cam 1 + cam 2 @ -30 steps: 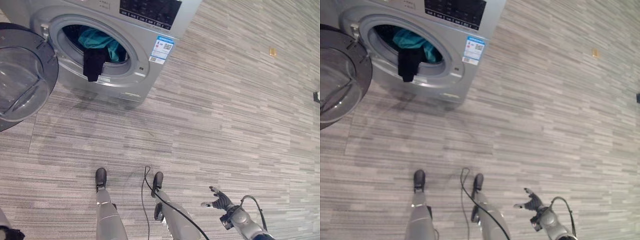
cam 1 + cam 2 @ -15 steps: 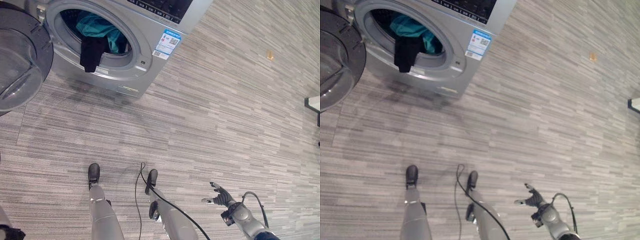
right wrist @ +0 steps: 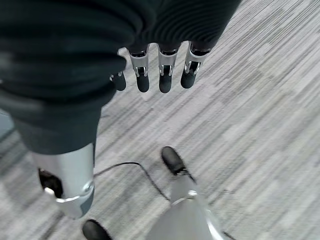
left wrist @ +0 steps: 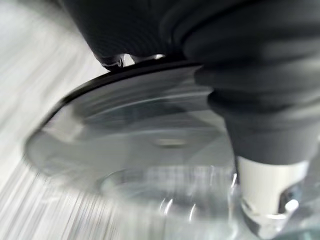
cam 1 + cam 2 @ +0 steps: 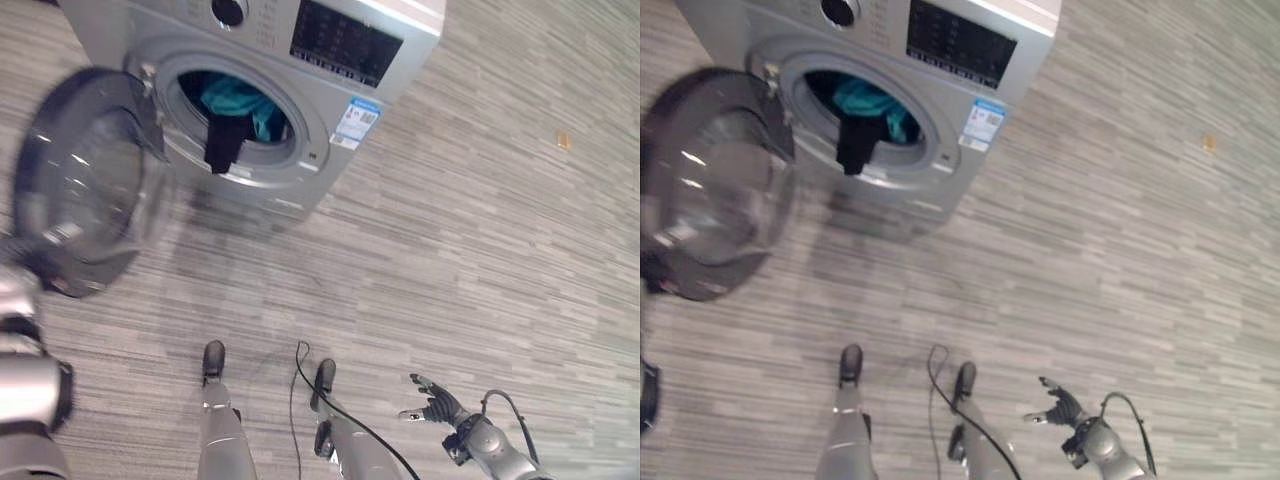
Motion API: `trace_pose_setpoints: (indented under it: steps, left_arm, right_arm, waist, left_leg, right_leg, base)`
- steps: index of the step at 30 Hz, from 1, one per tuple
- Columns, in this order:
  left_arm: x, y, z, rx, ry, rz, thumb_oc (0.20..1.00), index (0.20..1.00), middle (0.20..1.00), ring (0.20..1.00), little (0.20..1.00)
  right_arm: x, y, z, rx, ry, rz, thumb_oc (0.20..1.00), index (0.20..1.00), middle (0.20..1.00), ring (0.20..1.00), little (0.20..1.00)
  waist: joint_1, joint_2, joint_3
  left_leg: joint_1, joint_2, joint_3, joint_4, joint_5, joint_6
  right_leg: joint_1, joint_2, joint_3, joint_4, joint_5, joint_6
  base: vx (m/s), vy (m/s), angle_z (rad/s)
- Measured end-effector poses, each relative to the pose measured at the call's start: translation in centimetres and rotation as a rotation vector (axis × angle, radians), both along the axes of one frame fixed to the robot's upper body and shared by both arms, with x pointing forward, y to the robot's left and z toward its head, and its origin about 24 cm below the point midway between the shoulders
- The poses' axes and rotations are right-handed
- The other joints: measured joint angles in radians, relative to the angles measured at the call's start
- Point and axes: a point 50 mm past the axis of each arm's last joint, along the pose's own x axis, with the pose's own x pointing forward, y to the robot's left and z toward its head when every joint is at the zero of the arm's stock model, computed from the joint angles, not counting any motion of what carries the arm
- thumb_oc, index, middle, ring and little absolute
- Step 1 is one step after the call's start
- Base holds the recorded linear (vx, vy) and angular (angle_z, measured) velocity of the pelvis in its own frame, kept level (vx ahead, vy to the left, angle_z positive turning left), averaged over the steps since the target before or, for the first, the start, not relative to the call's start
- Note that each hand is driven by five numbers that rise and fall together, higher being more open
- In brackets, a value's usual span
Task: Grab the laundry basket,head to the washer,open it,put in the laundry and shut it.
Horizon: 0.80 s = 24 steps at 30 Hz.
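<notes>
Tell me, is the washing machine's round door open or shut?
Open. The round door swings out to the side of the washer, and black and teal clothes show in the drum opening.

The right hand [image 5: 437,403] hangs low at the robot's right side, palm free, with its fingers [image 3: 164,75] spread straight and relaxed, holding nothing. The left arm [image 5: 28,390] comes in at the lower left of the eye views, and the left hand [image 4: 210,60] shows its dark ribbed cover and thumb, fingers hidden.
</notes>
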Motion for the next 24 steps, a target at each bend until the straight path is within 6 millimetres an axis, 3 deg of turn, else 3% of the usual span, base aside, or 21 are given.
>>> trace_pose_setpoints:
  steps: [1, 2, 3, 4, 6, 8, 9, 11, 14, 16, 19, 21, 22, 24]
  left_arm:
    - [-0.1, -2.3, -3.3, -0.061, 0.063, -0.062, 1.000, 1.000, 1.000, 1.000, 1.000]
    - [-0.5, -3.8, -5.4, -0.098, 0.092, -0.100, 1.000, 1.000, 1.000, 1.000, 1.000]
    - [-0.8, -7.5, -8.9, -0.183, 0.113, -0.138, 1.000, 1.000, 1.000, 1.000, 1.000]
    - [-0.9, -10.3, -10.8, -0.244, 0.128, -0.169, 1.000, 1.000, 1.000, 1.000, 1.000]
    - [-0.4, -15.1, -12.6, -0.272, 0.218, -0.328, 1.000, 1.000, 1.000, 1.000, 1.000]
    - [1.2, -20.7, -12.3, -0.231, 0.221, -0.505, 1.000, 1.000, 1.000, 1.000, 1.000]
    - [2.7, -27.4, -10.3, -0.226, 0.118, -0.735, 1.000, 1.000, 1.000, 1.000, 1.000]
    - [3.8, -31.8, -7.3, -0.236, -0.031, -0.875, 1.000, 1.000, 1.000, 1.000, 1.000]
    - [5.2, -35.5, -2.2, -0.279, -0.250, -0.947, 1.000, 1.000, 1.000, 1.000, 1.000]
    - [5.1, -35.3, 0.5, -0.250, -0.402, -0.976, 1.000, 1.000, 1.000, 1.000, 1.000]
    - [4.2, -31.8, 1.0, -0.106, -0.490, -0.974, 1.000, 1.000, 1.000, 1.000, 1.000]
    - [2.7, -28.2, -1.8, -0.073, -0.420, -0.905, 1.000, 1.000, 1.000, 1.000, 1.000]
    - [1.0, -25.6, -5.0, -0.101, -0.327, -0.806, 1.000, 1.000, 1.000, 1.000, 1.000]
    - [-1.7, -22.4, -8.6, -0.108, -0.195, -0.717, 1.000, 1.000, 1.000, 1.000, 1.000]
  right_arm:
    - [0.1, -0.2, 0.2, -0.004, -0.006, -0.003, 1.000, 1.000, 1.000, 1.000, 1.000]
    - [0.0, -0.4, 0.3, -0.005, -0.008, -0.014, 1.000, 1.000, 1.000, 1.000, 1.000]
    - [-0.4, -1.1, 0.2, -0.025, -0.004, -0.029, 1.000, 1.000, 1.000, 1.000, 1.000]
    - [-0.8, -1.6, -0.1, -0.051, 0.019, -0.037, 1.000, 1.000, 1.000, 1.000, 1.000]
    - [-1.1, -1.7, -0.3, -0.077, 0.034, -0.015, 1.000, 1.000, 1.000, 1.000, 1.000]
    - [-1.3, -1.7, -0.3, -0.082, 0.034, -0.018, 1.000, 1.000, 1.000, 1.000, 1.000]
    - [-0.9, -1.3, 0.1, -0.074, 0.010, 0.000, 1.000, 1.000, 1.000, 1.000, 1.000]
    - [-0.5, -0.9, 0.4, -0.064, -0.022, 0.010, 1.000, 1.000, 1.000, 1.000, 1.000]
    - [-1.4, -1.2, -0.2, -0.082, 0.007, -0.007, 1.000, 1.000, 1.000, 1.000, 1.000]
    - [-2.0, -1.3, -0.6, -0.094, 0.023, -0.028, 1.000, 1.000, 1.000, 1.000, 1.000]
    - [-2.5, -1.7, -0.7, -0.107, 0.019, -0.049, 1.000, 1.000, 1.000, 1.000, 1.000]
    - [-2.5, -1.5, -0.7, -0.098, 0.015, -0.056, 1.000, 1.000, 1.000, 1.000, 1.000]
    - [-3.0, -1.6, -1.0, -0.095, 0.026, -0.069, 1.000, 1.000, 1.000, 1.000, 1.000]
    - [-3.7, -1.9, -1.7, -0.111, 0.067, -0.077, 1.000, 1.000, 1.000, 1.000, 1.000]
  waist:
    - [-0.009, 0.002, -0.001]
    - [-0.017, 0.004, -0.001]
    - [-0.022, 0.005, -0.003]
    - [-0.020, 0.006, -0.004]
    - [-0.047, 0.001, -0.016]
    - [-0.065, 0.002, -0.023]
    - [-0.079, 0.000, -0.029]
    - [-0.116, -0.006, -0.034]
    - [-0.132, 0.011, -0.036]
    - [-0.128, 0.034, -0.037]
    - [-0.124, 0.082, -0.024]
    - [-0.106, 0.096, -0.014]
    - [-0.101, 0.109, -0.004]
    - [-0.064, 0.122, 0.006]
  left_leg:
    - [-0.001, -0.008, 0.004, 0.002, -0.006, 0.010]
    - [0.000, -0.016, 0.009, 0.008, -0.013, 0.017]
    - [0.019, -0.032, 0.028, 0.011, -0.014, 0.028]
    - [0.048, -0.041, 0.042, 0.002, -0.014, 0.037]
    - [0.080, -0.050, 0.053, -0.008, -0.028, 0.050]
    - [0.101, -0.059, 0.067, -0.018, -0.025, 0.055]
    - [0.150, -0.066, 0.088, -0.048, -0.011, 0.071]
    - [0.197, -0.069, 0.111, -0.080, 0.000, 0.069]
    - [0.210, -0.058, 0.117, -0.096, 0.010, 0.062]
    - [0.228, -0.037, 0.131, -0.120, 0.021, 0.049]
    - [0.254, -0.009, 0.138, -0.141, 0.032, 0.033]
    - [0.281, 0.001, 0.159, -0.142, 0.030, 0.030]
    - [0.305, 0.006, 0.161, -0.142, 0.024, 0.027]
    - [0.324, 0.012, 0.159, -0.142, 0.020, 0.026]
  right_leg:
    - [-0.001, -0.014, 0.001, 0.000, 0.003, 0.004]
    - [0.001, -0.025, 0.003, 0.000, 0.006, 0.009]
    - [0.009, -0.037, 0.020, 0.007, 0.009, 0.017]
    - [0.021, -0.052, 0.037, 0.021, 0.008, 0.018]
    - [0.039, -0.069, 0.044, 0.033, 0.005, 0.020]
    - [0.040, -0.084, 0.060, 0.055, 0.002, 0.025]
    - [0.049, -0.094, 0.087, 0.072, 0.002, 0.026]
    - [0.074, -0.099, 0.090, 0.059, -0.002, 0.031]
    - [0.091, -0.085, 0.091, 0.026, -0.010, 0.049]
    - [0.093, -0.059, 0.103, 0.010, -0.004, 0.043]
    - [0.106, -0.030, 0.110, 0.001, 0.002, 0.033]
    - [0.119, -0.022, 0.121, 0.001, -0.003, 0.029]
    - [0.142, -0.017, 0.124, 0.001, -0.011, 0.025]
    - [0.165, -0.013, 0.119, 0.000, -0.021, 0.030]
  base:
    - [0.04, 0.152, -0.01]
    - [0.03, 0.085, -0.03]
    - [-0.08, 0.088, -0.11]
    - [0.01, 0.060, -0.16]
    - [0.01, 0.090, -0.06]
    - [0.00, 0.033, -0.09]
    - [-0.01, 0.008, -0.34]
    - [-0.01, -0.009, -0.31]
    - [-0.06, -0.032, -0.12]
    - [-0.06, -0.018, -0.28]
    - [-0.02, -0.012, -0.19]
    - [0.02, -0.031, -0.19]
    - [0.04, -0.042, -0.12]
    - [0.04, -0.056, 0.01]
